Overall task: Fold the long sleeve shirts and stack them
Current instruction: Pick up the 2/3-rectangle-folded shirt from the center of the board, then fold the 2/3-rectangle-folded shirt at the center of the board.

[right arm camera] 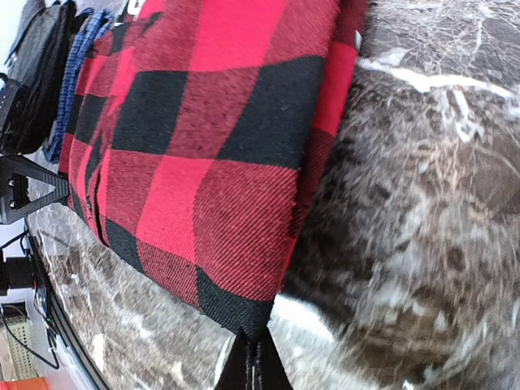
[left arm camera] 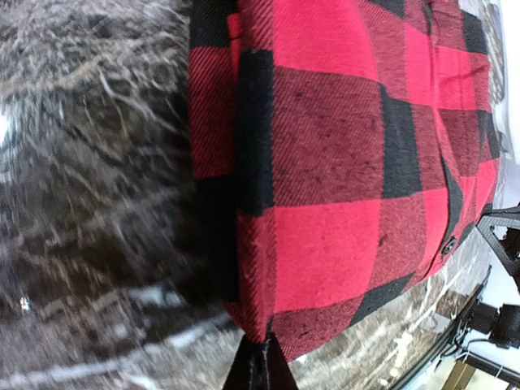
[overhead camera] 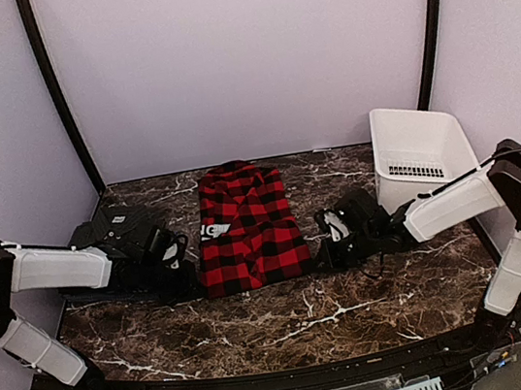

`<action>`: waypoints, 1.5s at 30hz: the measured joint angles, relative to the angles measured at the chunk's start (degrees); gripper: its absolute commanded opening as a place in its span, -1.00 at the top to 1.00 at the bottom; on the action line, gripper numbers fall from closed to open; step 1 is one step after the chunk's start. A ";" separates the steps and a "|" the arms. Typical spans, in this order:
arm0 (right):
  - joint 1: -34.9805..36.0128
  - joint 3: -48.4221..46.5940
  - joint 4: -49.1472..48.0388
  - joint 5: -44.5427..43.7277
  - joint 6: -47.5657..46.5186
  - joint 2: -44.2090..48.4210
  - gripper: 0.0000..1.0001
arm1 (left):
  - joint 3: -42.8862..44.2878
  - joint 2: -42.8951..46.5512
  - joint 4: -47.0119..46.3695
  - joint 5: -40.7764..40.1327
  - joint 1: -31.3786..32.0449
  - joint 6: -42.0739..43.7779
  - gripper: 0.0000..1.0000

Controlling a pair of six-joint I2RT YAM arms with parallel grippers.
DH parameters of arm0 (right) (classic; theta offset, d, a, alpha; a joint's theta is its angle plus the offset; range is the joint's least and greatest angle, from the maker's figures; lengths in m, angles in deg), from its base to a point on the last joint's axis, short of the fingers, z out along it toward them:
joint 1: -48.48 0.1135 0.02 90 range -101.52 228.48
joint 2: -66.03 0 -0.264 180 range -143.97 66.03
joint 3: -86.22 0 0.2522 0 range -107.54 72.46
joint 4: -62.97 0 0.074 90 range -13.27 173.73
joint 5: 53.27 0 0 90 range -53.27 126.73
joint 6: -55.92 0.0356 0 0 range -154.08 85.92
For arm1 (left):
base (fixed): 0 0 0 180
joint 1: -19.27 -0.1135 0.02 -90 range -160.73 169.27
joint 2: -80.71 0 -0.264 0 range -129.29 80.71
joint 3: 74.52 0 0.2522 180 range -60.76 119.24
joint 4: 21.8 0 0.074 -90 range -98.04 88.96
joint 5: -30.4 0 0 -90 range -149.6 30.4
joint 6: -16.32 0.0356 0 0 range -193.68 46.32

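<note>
The red-and-black checked shirt (overhead camera: 245, 225) lies folded into a long strip in the middle of the marble table, with white letters on black at its left edge. My left gripper (overhead camera: 196, 285) is shut on the shirt's near left corner (left arm camera: 268, 325). My right gripper (overhead camera: 321, 257) is shut on its near right corner (right arm camera: 252, 317). A black shirt (overhead camera: 113, 227) lies under and behind my left arm. In the right wrist view the black shirt (right arm camera: 36, 73) and the edge of a blue shirt (right arm camera: 77, 77) show beyond the checked one.
A white plastic basket (overhead camera: 418, 154) stands at the back right, just behind my right arm. The dark marble table (overhead camera: 290, 323) has a raised black rail along its near edge. Pale lavender walls close in the back and sides.
</note>
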 measured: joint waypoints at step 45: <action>-15.96 -82.01 28.65 -6.03 -9.09 -52.24 1.00 | 74.23 -55.17 8.81 4.35 -15.54 10.75 1.00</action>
